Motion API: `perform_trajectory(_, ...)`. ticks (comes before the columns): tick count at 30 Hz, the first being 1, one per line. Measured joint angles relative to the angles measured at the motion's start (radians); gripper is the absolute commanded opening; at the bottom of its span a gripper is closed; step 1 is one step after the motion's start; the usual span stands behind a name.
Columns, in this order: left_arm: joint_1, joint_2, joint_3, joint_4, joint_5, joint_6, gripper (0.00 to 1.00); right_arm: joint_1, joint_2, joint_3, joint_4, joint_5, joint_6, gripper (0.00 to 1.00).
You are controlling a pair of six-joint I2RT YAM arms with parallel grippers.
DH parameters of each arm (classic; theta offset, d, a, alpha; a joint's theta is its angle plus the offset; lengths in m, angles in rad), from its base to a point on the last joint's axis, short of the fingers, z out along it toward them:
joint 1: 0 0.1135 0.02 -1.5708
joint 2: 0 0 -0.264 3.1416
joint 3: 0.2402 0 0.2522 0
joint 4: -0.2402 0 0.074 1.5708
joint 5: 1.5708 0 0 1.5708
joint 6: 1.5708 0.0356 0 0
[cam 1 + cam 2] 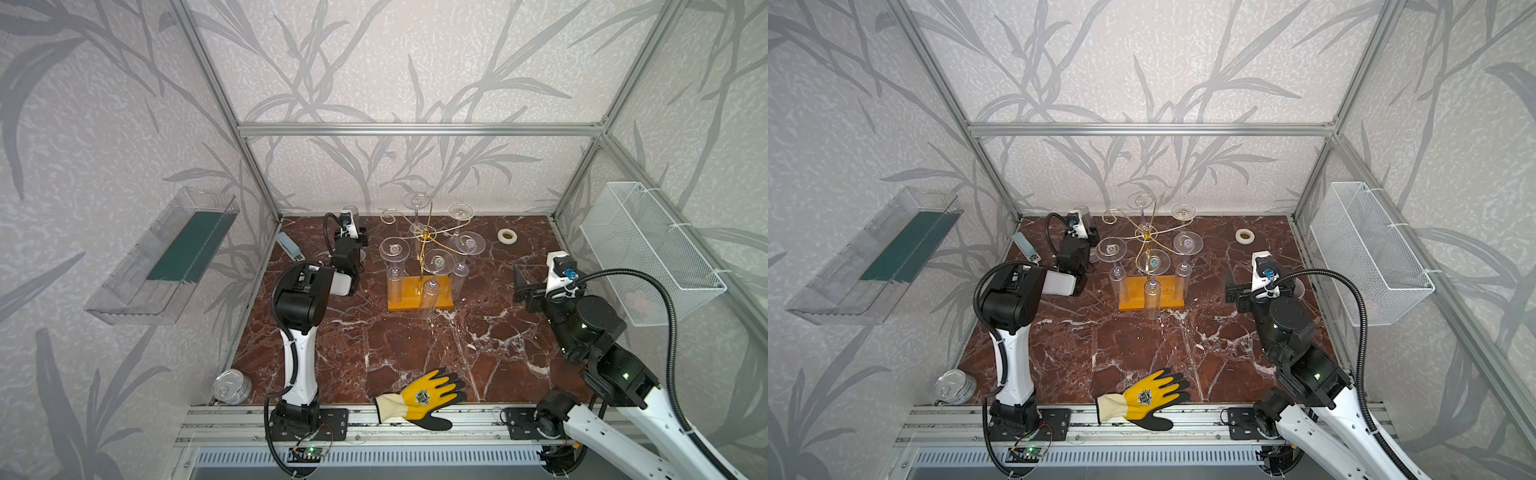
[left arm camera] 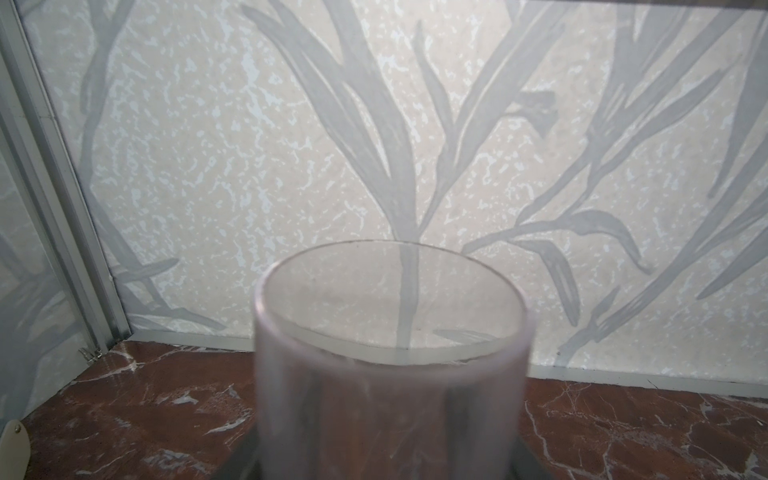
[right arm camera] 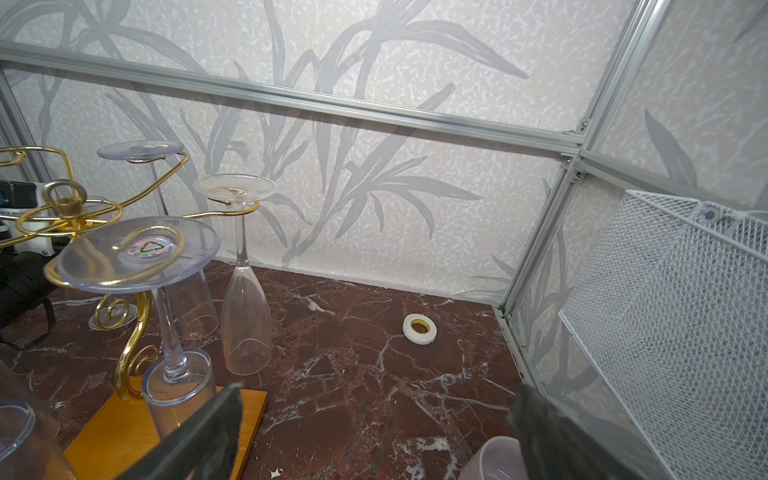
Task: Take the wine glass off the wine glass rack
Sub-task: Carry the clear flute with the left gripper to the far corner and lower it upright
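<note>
Wine glass (image 2: 390, 353), clear and rim-up, sits clamped in the left gripper (image 1: 354, 227) near the back-left corner of the red-brown, white-veined marble table (image 1: 415, 357), apart from the thin gold wire wine glass rack (image 1: 407, 297) on a yellow-orange base. Grey leaf-print walls (image 1: 374, 62) box it in. Five clear glasses (image 1: 439, 262) hang from the rack's six arms (one curl bare). The right gripper (image 3: 376, 415), fingers (image 3: 199, 436) spread wide, empty, hovers right of the rack; bare marble runs forward to one yellow-and-black glove (image 1: 424, 397).

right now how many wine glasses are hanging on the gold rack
5 wine glasses on the rack: back, back right, right, front, left. A sixth glass is in the left gripper.
</note>
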Motion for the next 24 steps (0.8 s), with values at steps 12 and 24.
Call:
perform_trajectory(12,0.001,0.021,0.0,0.021,-0.017,-0.001,0.51,-0.005,0.001,0.0,-0.001,0.0,0.016,0.99)
perform_trajectory(24,0.001,0.021,-0.04,0.044,-0.036,-0.006,0.94,-0.009,0.0,0.0,-0.001,-0.005,0.035,0.99)
